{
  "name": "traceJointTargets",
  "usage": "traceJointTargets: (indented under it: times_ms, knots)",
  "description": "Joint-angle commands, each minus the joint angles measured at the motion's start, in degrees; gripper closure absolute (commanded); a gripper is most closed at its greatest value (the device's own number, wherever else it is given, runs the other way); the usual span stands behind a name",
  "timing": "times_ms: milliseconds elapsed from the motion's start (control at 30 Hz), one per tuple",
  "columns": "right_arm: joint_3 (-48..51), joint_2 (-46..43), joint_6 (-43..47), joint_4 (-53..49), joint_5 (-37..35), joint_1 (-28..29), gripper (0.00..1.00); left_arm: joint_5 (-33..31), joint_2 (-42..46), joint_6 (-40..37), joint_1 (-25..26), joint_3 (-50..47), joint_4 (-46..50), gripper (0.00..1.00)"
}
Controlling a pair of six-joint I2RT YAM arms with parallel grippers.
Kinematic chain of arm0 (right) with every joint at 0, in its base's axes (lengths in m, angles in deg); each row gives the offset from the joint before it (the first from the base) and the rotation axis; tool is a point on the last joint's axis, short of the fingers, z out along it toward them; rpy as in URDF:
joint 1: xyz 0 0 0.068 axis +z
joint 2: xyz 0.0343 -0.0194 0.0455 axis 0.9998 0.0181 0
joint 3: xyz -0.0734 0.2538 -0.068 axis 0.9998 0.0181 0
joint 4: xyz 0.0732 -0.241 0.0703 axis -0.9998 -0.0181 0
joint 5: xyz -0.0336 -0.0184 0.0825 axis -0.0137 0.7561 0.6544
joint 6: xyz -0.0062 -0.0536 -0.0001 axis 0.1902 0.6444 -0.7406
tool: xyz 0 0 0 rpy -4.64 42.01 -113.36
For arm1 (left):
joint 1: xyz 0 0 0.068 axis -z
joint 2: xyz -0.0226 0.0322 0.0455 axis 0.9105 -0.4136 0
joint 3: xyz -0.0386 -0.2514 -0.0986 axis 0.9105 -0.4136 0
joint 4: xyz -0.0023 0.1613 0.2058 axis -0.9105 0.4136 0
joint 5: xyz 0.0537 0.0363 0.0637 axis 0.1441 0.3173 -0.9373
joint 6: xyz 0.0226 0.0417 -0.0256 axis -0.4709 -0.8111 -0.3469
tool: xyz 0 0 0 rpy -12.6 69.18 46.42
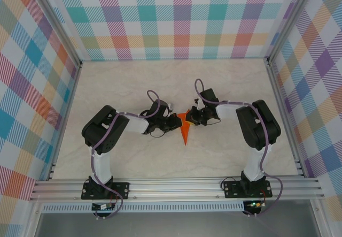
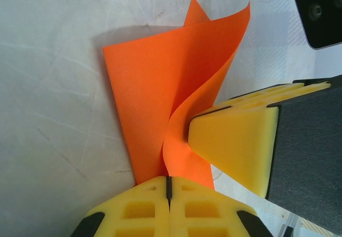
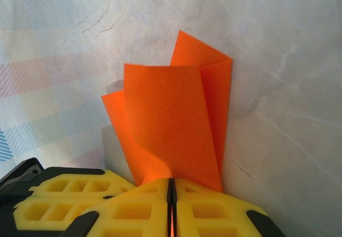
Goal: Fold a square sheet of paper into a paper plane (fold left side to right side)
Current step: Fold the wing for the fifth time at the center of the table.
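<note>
Orange paper sheet (image 1: 185, 132), thin and folded to a point, sits pinched between both grippers at mid-table. The left gripper (image 2: 168, 186) has its yellow fingers pressed together on a curled flap rising toward 1 o'clock. The right gripper (image 3: 171, 191) is clamped on the layers, which fan toward 12 o'clock. The pale marbled table (image 1: 133, 87) lies beneath.
</note>
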Motion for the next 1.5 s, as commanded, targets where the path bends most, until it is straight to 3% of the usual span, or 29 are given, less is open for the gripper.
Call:
traceJointTargets:
  times_ms: [0, 100, 500, 900, 1467]
  knots:
    - [-1.60, 1.82, 1.99, -3.60, -1.47, 0.40, 0.89, -3.98, 0.70, -2.40, -1.03, -1.24, 4.29, 1.00]
    - [-1.70, 2.17, 2.69, -6.11, -2.39, 0.45, 0.89, -3.83, 2.21, -2.61, -1.03, -1.50, 4.75, 0.99]
    - [-1.36, 3.51, 3.71, -8.99, -4.02, 0.68, 0.89, -2.85, 12.37, -4.71, -0.96, -3.25, 9.01, 0.77]
    - [-1.61, 3.06, 3.70, -8.79, -4.28, 1.00, 0.89, 2.31, 13.58, -3.66, 7.07, -0.51, 8.73, 0.83]
    - [-2.05, 2.99, 4.11, -9.75, -4.95, 1.02, 0.89, -0.16, 7.30, -3.51, 8.40, -1.30, 9.89, 0.86]
